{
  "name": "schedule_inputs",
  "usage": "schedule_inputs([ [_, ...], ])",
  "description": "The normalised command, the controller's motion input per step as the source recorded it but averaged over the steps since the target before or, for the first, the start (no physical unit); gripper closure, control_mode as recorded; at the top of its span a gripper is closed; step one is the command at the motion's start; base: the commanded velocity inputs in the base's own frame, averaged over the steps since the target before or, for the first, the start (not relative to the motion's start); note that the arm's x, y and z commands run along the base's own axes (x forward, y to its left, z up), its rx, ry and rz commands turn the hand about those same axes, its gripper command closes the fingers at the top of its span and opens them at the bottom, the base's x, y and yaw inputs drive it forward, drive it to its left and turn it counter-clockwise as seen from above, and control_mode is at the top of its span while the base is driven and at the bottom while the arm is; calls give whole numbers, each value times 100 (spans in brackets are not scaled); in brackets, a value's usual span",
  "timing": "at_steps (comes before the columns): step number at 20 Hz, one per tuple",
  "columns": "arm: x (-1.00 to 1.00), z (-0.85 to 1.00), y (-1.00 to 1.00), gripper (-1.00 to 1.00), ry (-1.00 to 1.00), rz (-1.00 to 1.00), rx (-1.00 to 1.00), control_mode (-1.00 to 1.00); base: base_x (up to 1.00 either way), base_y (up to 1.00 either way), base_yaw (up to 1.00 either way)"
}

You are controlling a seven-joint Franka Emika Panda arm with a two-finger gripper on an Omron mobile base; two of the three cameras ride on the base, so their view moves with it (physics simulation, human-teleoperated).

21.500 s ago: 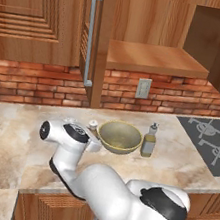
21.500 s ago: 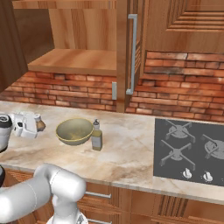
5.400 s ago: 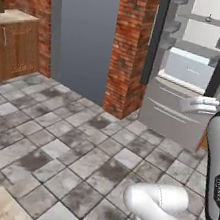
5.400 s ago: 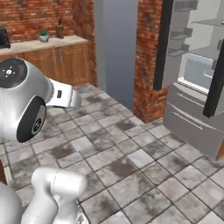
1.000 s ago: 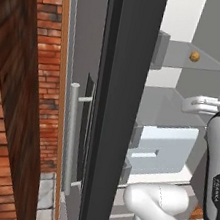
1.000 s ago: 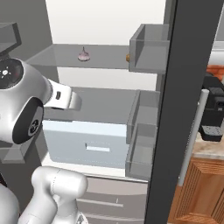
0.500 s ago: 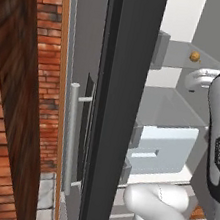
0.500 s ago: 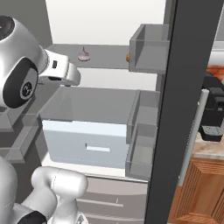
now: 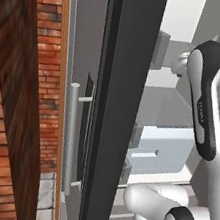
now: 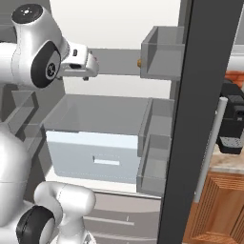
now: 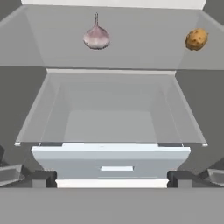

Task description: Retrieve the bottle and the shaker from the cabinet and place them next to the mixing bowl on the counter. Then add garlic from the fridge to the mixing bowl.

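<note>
Brick wall [image 9: 4, 114] fills the left of the left base view, beside the fridge's dark open door [image 9: 117, 108] with its silver handle [image 9: 69, 135]. From the right base view the fridge [image 10: 114, 62] stands open — the gripper [image 10: 88, 64] is raised at shelf height over a pale drawer [image 10: 93, 157]. Through the hand view the garlic [image 11: 96, 37] sits on the glass shelf [image 11: 131, 52], well left of a small brown potato [image 11: 196, 39] — fingers spread wide, holding nothing.
</note>
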Motion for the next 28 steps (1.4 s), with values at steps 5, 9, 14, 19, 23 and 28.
schedule_inputs([
  [5, 79, 9, 1, -100, -16, 0, 0, -100, 0, 0, 0],
  [9, 89, 12, 15, -100, -13, 0, 0, -100, 0, 0, 0],
  [14, 92, 1, 27, -100, 0, 0, 0, -100, 0, 0, 0],
  [19, 61, 0, 46, -100, 17, 0, -1, -100, 0, 0, 0],
  [23, 63, -1, 11, -100, 13, 0, -3, -100, 0, 0, 0],
  [28, 51, -2, -1, -100, 2, 0, 0, -100, 0, 0, 0],
])
